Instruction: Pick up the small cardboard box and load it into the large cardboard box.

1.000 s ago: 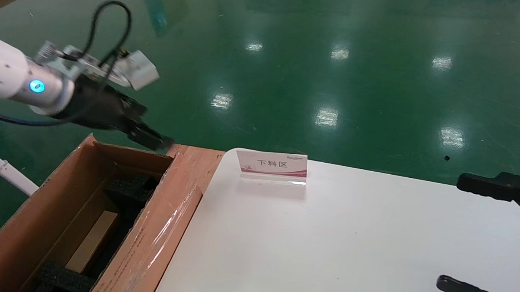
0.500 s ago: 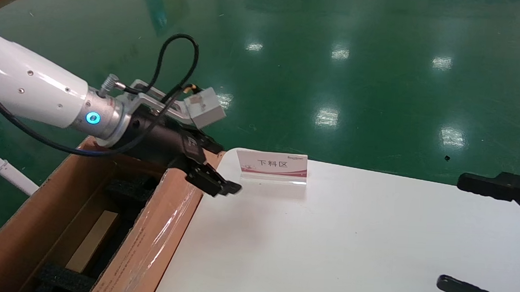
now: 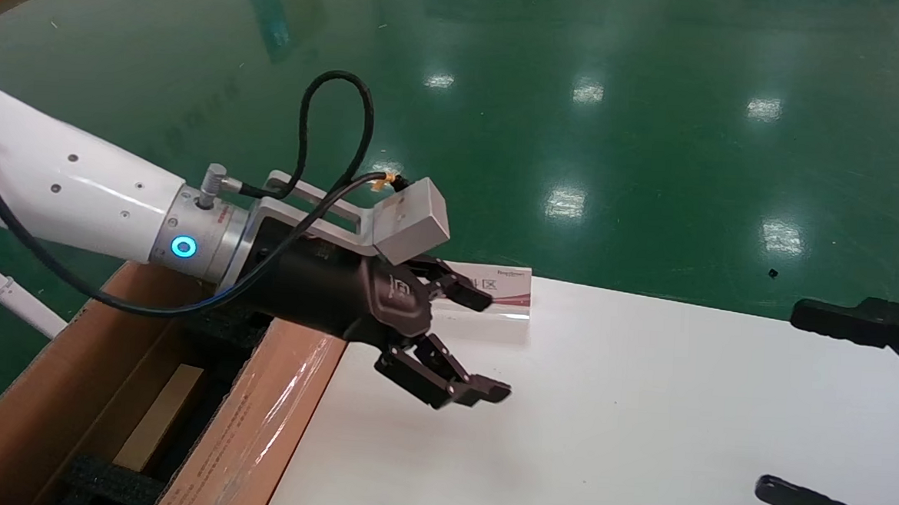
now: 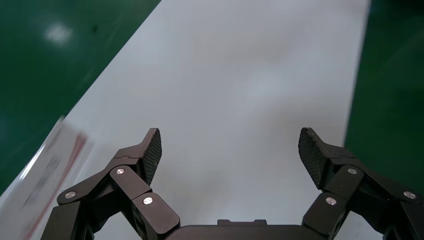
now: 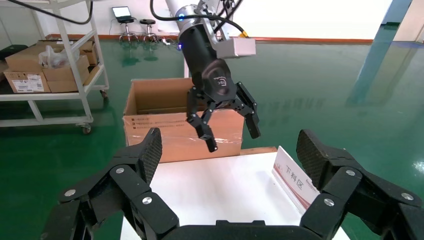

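We noted the left pincer (image 3: pixel 475 345) spread wide and empty over the white counter (image 3: pixel 641 416), the small cardboard box (image 3: pixel 160 418) inside the large cardboard box (image 3: pixel 256 427) at eight o'clock, the right pincer (image 3: pixel 833 411) parked agape at three o'clock.

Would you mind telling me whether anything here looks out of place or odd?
Nothing stands out. The small box lies inside the large carton, the left hand hangs open and empty over the white table, and the sign stands upright.
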Controlling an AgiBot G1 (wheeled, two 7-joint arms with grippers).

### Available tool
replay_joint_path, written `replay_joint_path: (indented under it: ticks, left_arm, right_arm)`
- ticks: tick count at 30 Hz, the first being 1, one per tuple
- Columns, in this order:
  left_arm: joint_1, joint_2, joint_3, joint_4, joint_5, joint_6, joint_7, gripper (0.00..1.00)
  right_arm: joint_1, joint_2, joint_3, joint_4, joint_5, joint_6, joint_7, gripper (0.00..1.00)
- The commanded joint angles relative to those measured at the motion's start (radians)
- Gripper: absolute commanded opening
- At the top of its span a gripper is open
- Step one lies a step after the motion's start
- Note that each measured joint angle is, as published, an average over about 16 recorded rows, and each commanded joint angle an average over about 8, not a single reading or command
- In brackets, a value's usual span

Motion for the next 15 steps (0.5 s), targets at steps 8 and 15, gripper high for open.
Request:
replay_joint_path:
  ticks: [8, 15]
  left_arm:
    - [0.232, 0.016, -0.308, 0.011, -0.108, 0.095, 0.169, 1.0]
    - [0.414, 0.029, -0.549, 0.02, -0.193, 0.169, 0.303, 1.0]
  right_arm:
    - [-0.001, -0.001, 0.003, 0.001, -0.002, -0.001, 0.002, 1.0]
    - [-0.002, -0.002, 0.006, 0.001, -0.004, -0.002, 0.003, 1.0]
